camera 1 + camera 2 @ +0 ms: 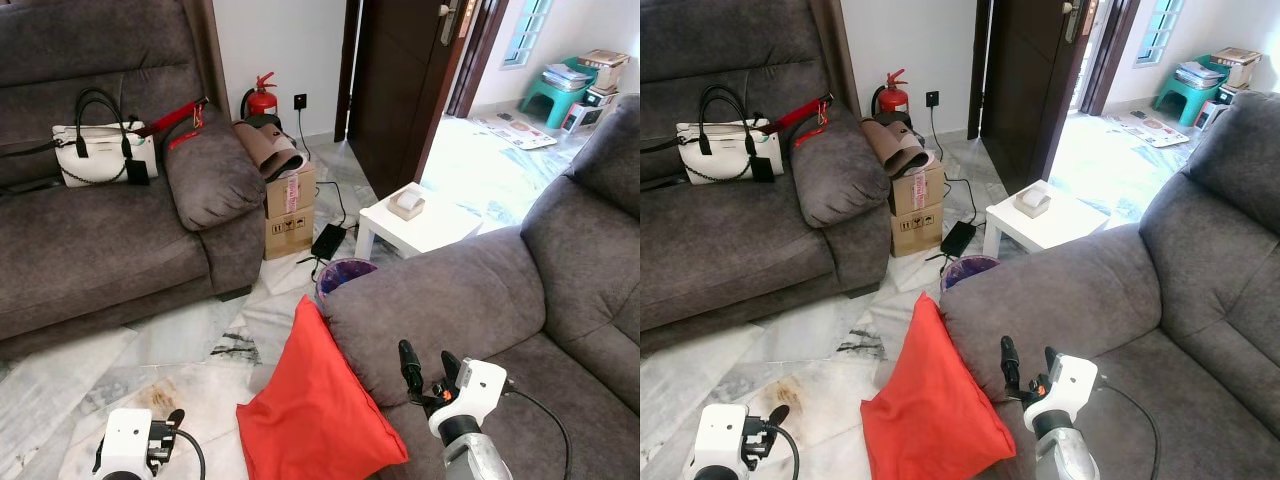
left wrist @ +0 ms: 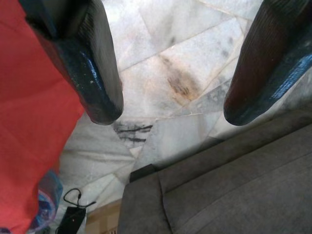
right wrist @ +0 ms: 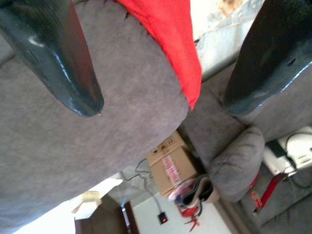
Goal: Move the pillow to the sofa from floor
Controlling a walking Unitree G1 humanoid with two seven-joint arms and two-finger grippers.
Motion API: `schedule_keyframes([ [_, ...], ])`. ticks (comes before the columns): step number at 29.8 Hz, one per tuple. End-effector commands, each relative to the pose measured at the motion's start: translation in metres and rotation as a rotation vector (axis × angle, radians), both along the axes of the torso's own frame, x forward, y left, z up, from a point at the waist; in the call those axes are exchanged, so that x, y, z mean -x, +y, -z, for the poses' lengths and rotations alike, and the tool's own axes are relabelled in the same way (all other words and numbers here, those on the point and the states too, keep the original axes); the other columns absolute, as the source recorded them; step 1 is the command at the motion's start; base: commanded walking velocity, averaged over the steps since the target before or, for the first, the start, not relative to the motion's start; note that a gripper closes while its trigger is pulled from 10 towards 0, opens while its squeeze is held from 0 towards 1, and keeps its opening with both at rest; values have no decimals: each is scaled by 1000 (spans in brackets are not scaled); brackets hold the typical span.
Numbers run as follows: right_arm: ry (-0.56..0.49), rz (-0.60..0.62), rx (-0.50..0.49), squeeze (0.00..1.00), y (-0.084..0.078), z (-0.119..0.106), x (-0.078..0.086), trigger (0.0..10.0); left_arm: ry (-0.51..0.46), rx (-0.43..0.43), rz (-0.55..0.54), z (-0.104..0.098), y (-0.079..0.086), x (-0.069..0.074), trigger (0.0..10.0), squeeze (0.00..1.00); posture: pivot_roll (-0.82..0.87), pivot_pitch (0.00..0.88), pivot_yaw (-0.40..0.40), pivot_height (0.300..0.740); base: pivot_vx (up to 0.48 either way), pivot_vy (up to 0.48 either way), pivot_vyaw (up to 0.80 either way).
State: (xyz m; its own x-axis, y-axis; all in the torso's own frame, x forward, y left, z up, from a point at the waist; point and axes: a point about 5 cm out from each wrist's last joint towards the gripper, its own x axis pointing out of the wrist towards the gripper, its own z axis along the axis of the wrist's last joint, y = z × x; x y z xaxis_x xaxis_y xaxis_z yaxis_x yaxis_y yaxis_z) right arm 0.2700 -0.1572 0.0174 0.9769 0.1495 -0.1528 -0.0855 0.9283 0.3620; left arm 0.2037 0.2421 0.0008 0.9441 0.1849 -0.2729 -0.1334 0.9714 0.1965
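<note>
Looking along your right gripper (image 1: 430, 368), you see its two black fingers (image 3: 63, 63) spread apart with nothing between them, raised over the armrest (image 1: 440, 300) of the near sofa (image 1: 570, 330). Your left gripper (image 2: 170, 109) is likewise spread wide and holds nothing; it hangs low over the marble floor (image 1: 190, 340), just beside the pillow.

Items around you:
- Pillow (image 1: 315, 405): red, standing tilted on the floor, its upper edge leaning against the front of the near sofa's armrest, between your two arms.
- Bin (image 1: 343, 273): purple-rimmed, on the floor just behind the armrest.
- Small white table (image 1: 415, 222): past the bin, with a small box on top.
- Cardboard box (image 1: 288, 210): beside the far sofa's armrest, rolled material lying on it.
- Fire extinguisher (image 1: 262, 98): red, against the wall behind the box.
- Far sofa (image 1: 100, 240): grey, to your left.
- Handbag (image 1: 100, 150): white with black handles, on the far sofa's seat, against the backrest.
- Door (image 1: 400, 80): dark wood, standing open.
</note>
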Motion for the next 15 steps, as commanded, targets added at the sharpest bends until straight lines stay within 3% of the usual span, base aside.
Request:
schedule_keyframes([
  [1, -6, -14, 14, 0, 2, -3, -2, 10000, 9, 2, -5, 3, -1, 2, 10000, 0, 100, 87, -15, 726, 0, 0, 0],
  [15, 28, -28, 23, 0, 2, 1, 0, 10000, -9, 12, 13, 0, -6, -2, 10000, 0, 104, 104, -20, 702, 0, 0, 0],
])
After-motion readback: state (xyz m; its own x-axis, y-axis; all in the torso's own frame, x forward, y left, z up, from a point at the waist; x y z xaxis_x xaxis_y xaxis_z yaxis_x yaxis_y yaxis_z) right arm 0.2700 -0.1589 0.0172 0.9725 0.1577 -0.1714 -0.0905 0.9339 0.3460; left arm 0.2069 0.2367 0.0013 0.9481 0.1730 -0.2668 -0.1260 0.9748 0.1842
